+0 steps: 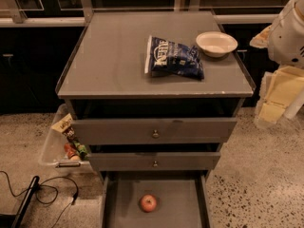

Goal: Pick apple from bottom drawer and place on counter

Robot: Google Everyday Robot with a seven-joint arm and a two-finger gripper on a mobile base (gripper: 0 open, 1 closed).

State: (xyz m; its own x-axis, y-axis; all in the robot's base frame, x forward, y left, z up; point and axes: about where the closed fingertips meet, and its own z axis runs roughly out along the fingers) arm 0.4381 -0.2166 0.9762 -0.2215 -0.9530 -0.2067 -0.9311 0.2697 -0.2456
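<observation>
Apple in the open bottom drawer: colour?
Small round apple: red with yellowish patches, clearest in camera view. Gripper is at the right edge.

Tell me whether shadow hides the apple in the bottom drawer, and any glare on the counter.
Camera view: the apple shows clearly, red against the dim bottom drawer floor; camera view: the counter is evenly lit, no hard glare; camera view: the gripper sits brightly lit at the right edge, off the counter.

The gripper point(277, 99) (far right) and bottom drawer point(176, 198) run off-frame.
</observation>
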